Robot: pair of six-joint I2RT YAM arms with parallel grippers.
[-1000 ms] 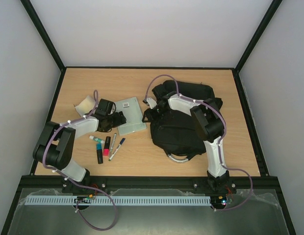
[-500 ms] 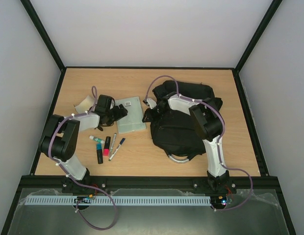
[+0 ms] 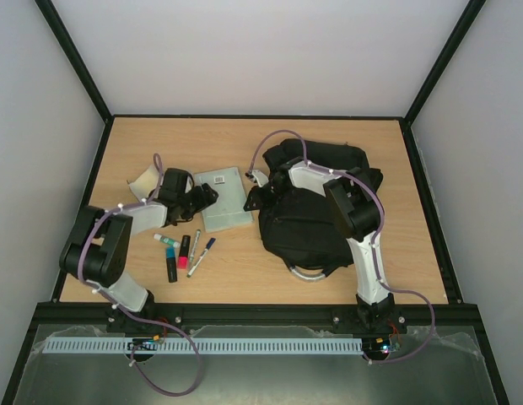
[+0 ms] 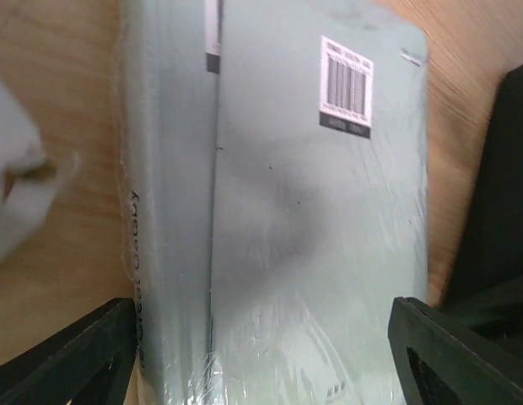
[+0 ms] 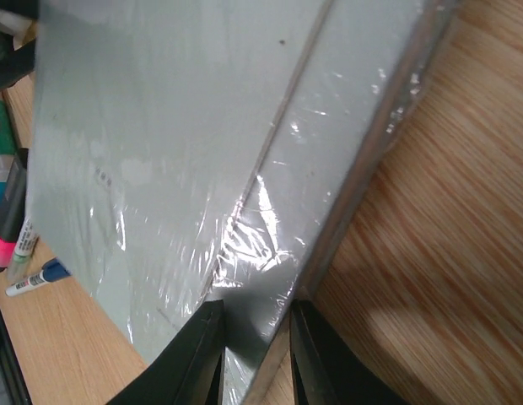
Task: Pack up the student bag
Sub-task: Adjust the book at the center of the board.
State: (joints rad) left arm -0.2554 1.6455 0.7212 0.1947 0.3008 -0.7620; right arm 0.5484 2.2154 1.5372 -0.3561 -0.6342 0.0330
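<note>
Right now my right gripper [image 5: 255, 316] is clenched on the thin edge of the shrink-wrapped book [image 3: 221, 201], I judge so as to tip that side off the worktop [image 3: 245, 143], since a book lying flat gives little purchase from above. My left gripper [image 4: 257, 308] is released, its jaws wide astride the book's opposite end to take it across its width, though I cannot tell whether they touch it. The backpack [image 3: 316, 219] lies just right of the book, under the right arm, and I cannot see whether it is open.
</note>
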